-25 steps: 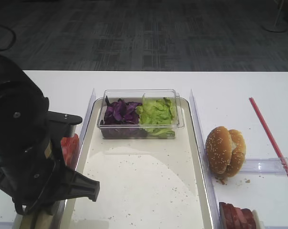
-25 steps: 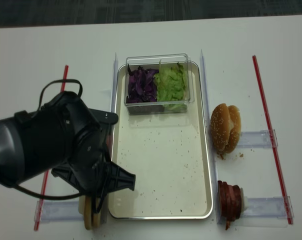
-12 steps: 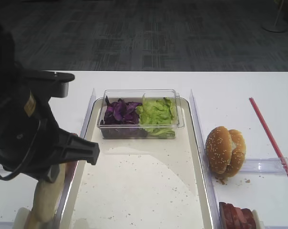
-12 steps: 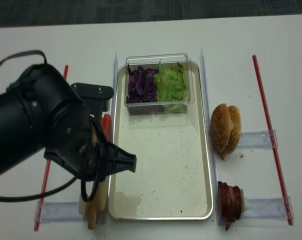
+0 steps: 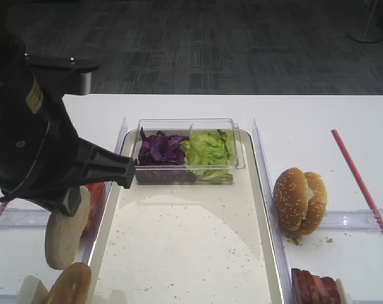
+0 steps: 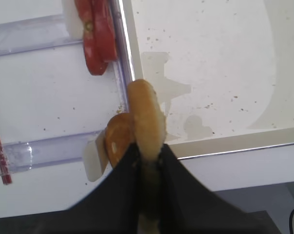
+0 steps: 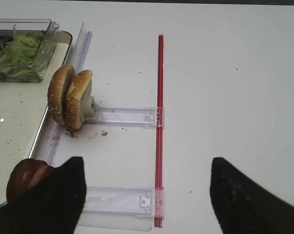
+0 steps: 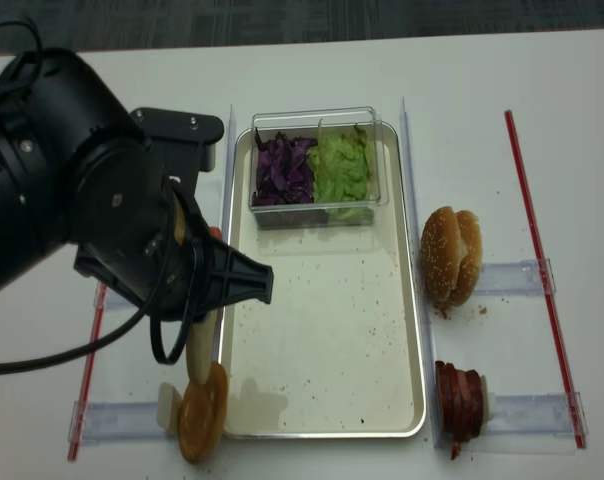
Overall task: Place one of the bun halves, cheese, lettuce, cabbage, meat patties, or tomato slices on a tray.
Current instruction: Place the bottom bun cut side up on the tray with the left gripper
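My left gripper point(image 6: 149, 163) is shut on a plain bun half point(image 6: 146, 114), held on edge above the tray's left rim. Seen from above, that bun half point(image 8: 200, 342) hangs under the big black arm, clear of the holder. The cream tray point(image 8: 322, 330) lies in the middle. At its far end a clear tub holds purple cabbage point(image 8: 282, 170) and green lettuce point(image 8: 344, 165). Tomato slices point(image 6: 96, 39) stand left of the tray. Meat patties point(image 8: 460, 400) stand at the near right. My right gripper point(image 7: 147, 195) is open over bare table. No cheese is in view.
A glossy brown domed bun half point(image 8: 202, 412) stays in the near-left clear holder. A sesame-seeded bun point(image 8: 452, 255) stands on edge right of the tray. A red strip point(image 8: 530, 210) runs along the right side. The left arm's bulk hides much of the left side.
The left arm has risen and moved toward the far side, lifting the plain bun half out of its holder. The brown domed half is left behind there.
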Available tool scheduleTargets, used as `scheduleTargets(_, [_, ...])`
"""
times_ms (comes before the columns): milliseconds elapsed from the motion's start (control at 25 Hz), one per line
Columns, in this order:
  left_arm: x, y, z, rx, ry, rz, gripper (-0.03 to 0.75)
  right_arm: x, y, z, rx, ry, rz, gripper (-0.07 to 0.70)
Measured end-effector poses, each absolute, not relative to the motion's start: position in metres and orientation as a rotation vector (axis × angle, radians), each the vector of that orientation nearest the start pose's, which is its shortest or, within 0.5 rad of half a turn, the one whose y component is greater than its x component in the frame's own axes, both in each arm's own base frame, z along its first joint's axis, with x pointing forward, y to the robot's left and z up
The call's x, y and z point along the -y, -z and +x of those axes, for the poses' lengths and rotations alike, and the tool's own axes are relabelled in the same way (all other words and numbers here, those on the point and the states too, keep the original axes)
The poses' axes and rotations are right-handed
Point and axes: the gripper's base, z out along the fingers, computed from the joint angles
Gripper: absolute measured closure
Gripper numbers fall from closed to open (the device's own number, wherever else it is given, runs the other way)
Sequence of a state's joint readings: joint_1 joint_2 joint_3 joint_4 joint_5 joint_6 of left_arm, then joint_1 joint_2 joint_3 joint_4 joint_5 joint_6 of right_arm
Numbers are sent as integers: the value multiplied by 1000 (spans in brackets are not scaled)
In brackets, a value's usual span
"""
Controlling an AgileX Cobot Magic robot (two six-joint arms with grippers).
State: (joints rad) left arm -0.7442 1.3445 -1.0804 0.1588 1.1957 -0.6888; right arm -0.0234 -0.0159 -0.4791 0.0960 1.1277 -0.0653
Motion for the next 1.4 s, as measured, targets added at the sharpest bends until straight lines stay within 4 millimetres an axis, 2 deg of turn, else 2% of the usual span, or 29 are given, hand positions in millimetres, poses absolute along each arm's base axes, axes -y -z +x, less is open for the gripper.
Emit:
scheduleTargets(160, [151,-296,190,-2877,-6,136,678,-8,-266,-8,-2112,-63,-52,79])
scheduleTargets(320, [139,-296,201,-2878,-9,85,678,-8,-266,-8,-2112,-63,-52,79])
scheduleTargets(560, [123,-297,217,-2862,76,39,678,-8,-266,-8,-2112,-63,-52,79])
scheduleTargets(800, [122,-281,231,-2915,70,103,679,-8,-266,-8,-2112,-63,-52,79])
scheduleTargets(1040, [140,-280,233,-2876,316,230,679,-8,-266,-8,-2112,-63,-52,79])
scheduleTargets(1400, [167,-291,232,-2734,751,358,680,-8,-266,-8,-2112,-65,-50,79])
